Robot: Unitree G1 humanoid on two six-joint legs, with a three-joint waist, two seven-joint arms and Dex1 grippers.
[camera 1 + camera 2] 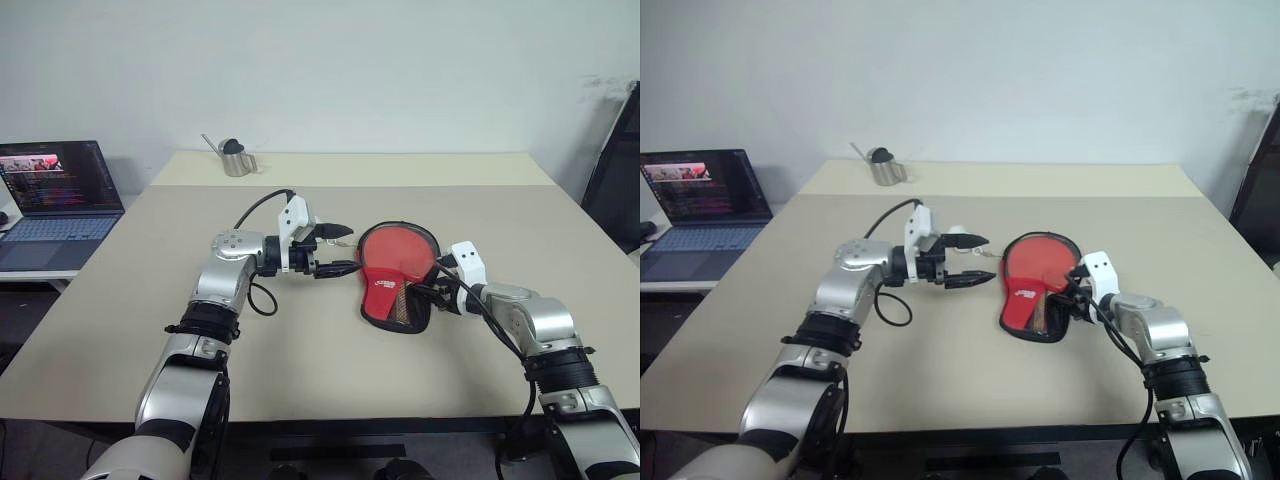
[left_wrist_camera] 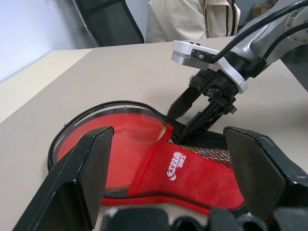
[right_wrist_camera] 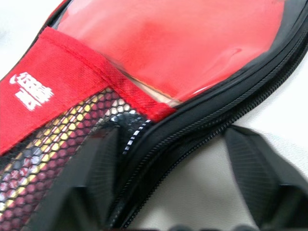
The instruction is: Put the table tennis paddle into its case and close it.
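Left claw (image 1: 338,250) is hovering with its two black fingers spread wide, pointing across at the soft paddle-shaped zip case (image 1: 393,300), just beside its rim but not touching. That case is lying flat on the beige counter (image 1: 300,350), its red flap with a small white logo and black mesh pocket covering the lower half. Inside it, the round red rubber-faced table tennis paddle (image 1: 398,248) is showing through the clear plastic window, ringed by the black zipper edge. Right claw (image 2: 192,113) is straddling the case's zipper edge, fingers partly apart.
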